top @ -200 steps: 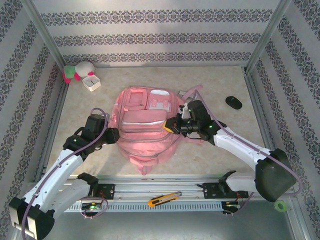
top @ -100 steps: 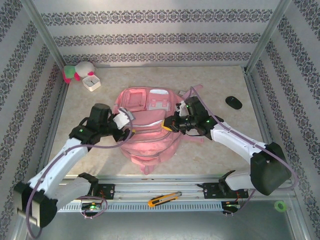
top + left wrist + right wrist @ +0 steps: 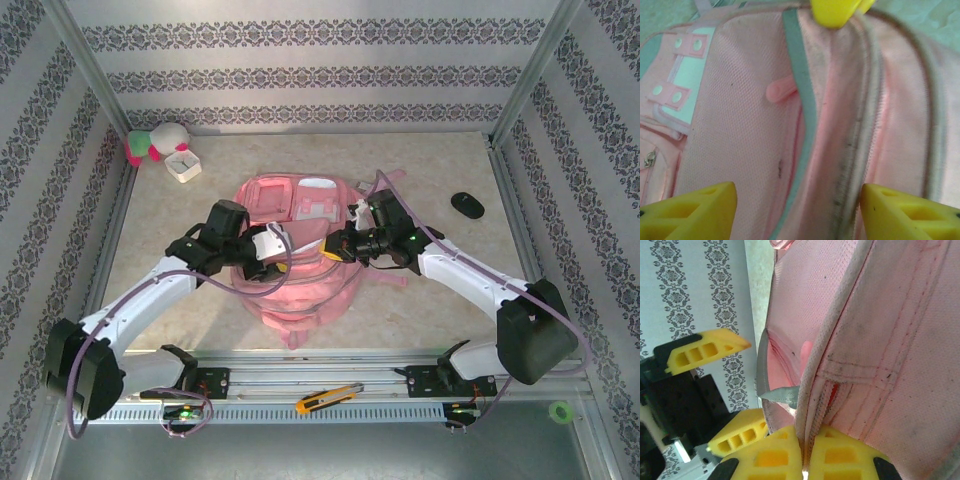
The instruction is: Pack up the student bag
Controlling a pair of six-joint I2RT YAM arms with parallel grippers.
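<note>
Your student bag [image 3: 300, 293] lies flat in the middle of the surface [image 3: 400, 318], pockets up, with its near end close to the rail in front of the arm bases. You have bare room on both sides of it and a narrower strip behind it, up to the patterned back wall. Walls close off the left, right and far edges.

The right jaws are closed on the bag's piped zip edge at its right side; the yellow fingertips [image 3: 785, 457] pinch the seam between them. The left jaws stand wide apart just over the bag's left half, gripping nothing.

Count one of each:
- one plush toy [image 3: 155, 143] and one small white case [image 3: 184, 164] just beside it in the far left corner
- one black mouse [image 3: 467, 205] near the right wall, well apart from the bag
- one yellow utility knife [image 3: 328, 398] on the near rail
- one green ring [image 3: 560, 410] at the near right corner
</note>
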